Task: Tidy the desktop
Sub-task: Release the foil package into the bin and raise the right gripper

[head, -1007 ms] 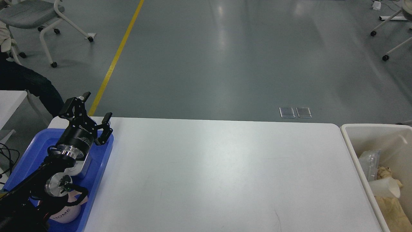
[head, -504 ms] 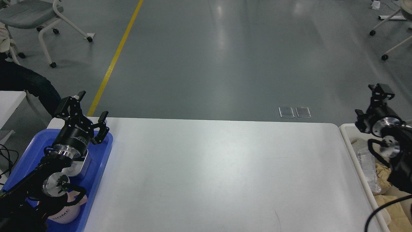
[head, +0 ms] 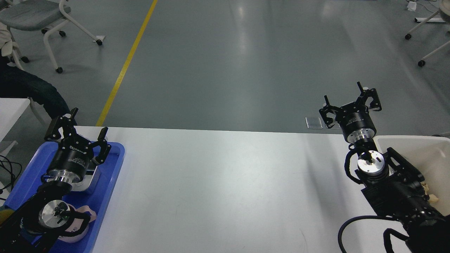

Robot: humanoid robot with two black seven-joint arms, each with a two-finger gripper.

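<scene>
Two tools, left tool (head: 78, 132), right tool (head: 351, 102), both spread, empty; one desktop (head: 225, 189).

A single head view looks forward and down from above the near edge of the bench (head: 225, 189), floor beyond it.

My left arm (head: 52, 196) hides most of the blue tray's (head: 112, 165) contents; cream-white bin (head: 422, 144) cut off at right edge

Blue tray (head: 111, 165) left, white bin (head: 432, 154) right, chair (head: 31, 15) behind.
</scene>
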